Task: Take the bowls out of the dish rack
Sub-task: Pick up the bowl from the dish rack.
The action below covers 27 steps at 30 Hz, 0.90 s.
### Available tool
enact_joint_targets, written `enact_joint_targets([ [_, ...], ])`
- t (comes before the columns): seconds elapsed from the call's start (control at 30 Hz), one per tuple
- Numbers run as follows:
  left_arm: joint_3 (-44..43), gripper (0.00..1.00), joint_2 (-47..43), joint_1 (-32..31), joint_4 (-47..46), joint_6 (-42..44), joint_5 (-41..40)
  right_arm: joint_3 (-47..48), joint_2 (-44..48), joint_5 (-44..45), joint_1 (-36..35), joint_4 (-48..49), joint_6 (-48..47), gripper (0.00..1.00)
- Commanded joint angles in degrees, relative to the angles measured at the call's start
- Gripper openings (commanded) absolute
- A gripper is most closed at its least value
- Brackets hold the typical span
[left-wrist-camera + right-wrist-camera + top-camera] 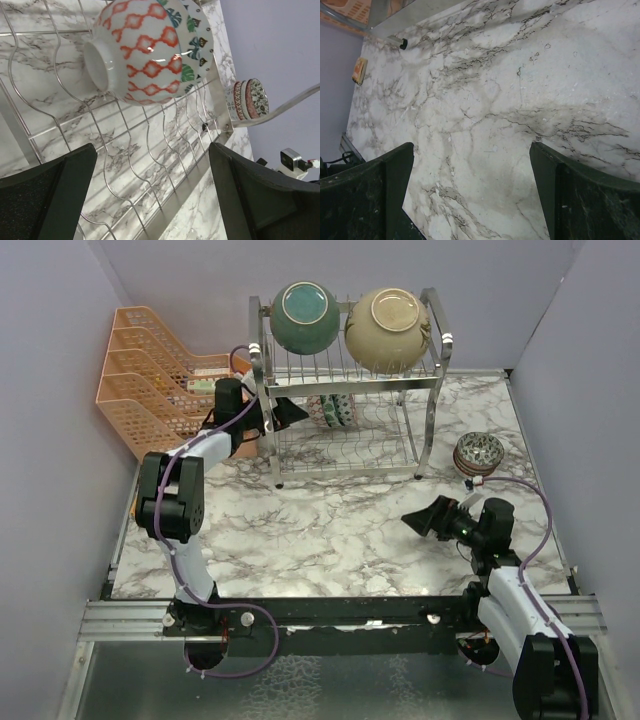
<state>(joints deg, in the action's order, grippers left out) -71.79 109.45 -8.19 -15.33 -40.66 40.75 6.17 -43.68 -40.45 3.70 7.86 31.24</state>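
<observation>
Reach was judged shortest for the left hand [288, 412], held wide open at the left end of the dish rack [350, 445], its lower-tier small bowls [335, 410] standing on edge straight ahead, feet turned toward it. Above, the teal bowl [305, 317] and cream bowl [388, 328] were propped on the top tier. The right hand [412, 518] was held open and empty over the marble surface [330, 530], well apart from the rack.

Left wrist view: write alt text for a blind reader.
A white bowl with an orange-red diamond pattern stands on edge in the wire dish rack, ahead of the fingers of the open left gripper. More bowls sit stacked beyond.
</observation>
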Motion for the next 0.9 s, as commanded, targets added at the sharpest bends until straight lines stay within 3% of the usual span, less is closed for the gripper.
enact_joint_targets([
  [0.0,3.3,0.98,-6.1,-1.8,-3.2,0.3,-1.7,-1.3,0.2,-2.0,-0.3,2.9,0.2,0.98],
  [0.63,14.4,0.97,-18.8,-6.5,-1.6,1.5,-6.7,-1.7,0.9,-2.5,-0.3,3.1,0.8,0.98],
  [0.87,12.7,0.98,-16.1,-5.0,0.9,3.1,-9.8,-1.7,0.2,-2.7,-0.3,3.5,0.9,0.98],
])
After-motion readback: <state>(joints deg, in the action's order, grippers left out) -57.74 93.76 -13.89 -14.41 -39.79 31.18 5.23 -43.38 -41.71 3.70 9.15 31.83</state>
